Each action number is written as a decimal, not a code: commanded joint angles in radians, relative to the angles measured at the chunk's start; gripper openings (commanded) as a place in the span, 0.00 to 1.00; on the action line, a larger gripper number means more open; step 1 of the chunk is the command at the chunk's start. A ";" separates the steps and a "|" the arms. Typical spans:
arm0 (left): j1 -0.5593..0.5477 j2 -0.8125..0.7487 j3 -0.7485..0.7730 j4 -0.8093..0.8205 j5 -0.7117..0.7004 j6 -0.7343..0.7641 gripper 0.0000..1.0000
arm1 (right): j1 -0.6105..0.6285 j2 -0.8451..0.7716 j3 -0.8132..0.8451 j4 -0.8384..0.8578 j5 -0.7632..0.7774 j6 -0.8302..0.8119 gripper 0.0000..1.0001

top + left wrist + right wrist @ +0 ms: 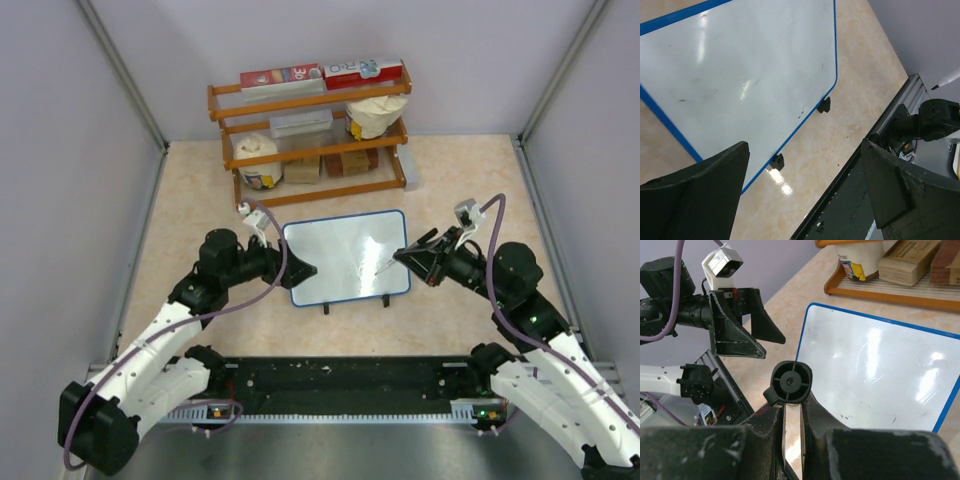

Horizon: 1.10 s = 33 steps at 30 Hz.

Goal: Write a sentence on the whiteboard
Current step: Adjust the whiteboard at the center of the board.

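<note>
The whiteboard, 1 in number, blue-framed and fitted with 2 black feet, is seen between the 2 grippers on a beige marbled tabletop; only faint specks can be made out on its glossy face. The left gripper is spread wide open just beside the board's left edge, while the right gripper is clamped on 1 marker at the right edge. Beyond the jaws, 1 orange 3-tier rack is set before plain lilac walls.
</note>
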 commanded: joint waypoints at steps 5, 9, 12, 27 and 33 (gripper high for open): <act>0.050 -0.082 -0.042 -0.079 -0.117 0.012 0.96 | 0.009 -0.021 -0.008 0.012 0.085 -0.029 0.00; 0.050 -0.083 -0.051 -0.102 -0.130 0.021 0.96 | 0.011 -0.015 -0.002 0.015 0.071 -0.030 0.00; 0.050 -0.077 -0.049 -0.116 -0.134 0.035 0.96 | 0.011 -0.014 -0.008 0.024 0.072 -0.034 0.00; 0.049 -0.085 -0.077 -0.182 -0.094 0.052 0.93 | 0.011 -0.009 -0.024 0.038 0.074 -0.023 0.00; 0.043 -0.105 -0.117 -0.184 -0.086 0.049 0.92 | 0.009 0.011 -0.027 0.044 0.074 -0.017 0.00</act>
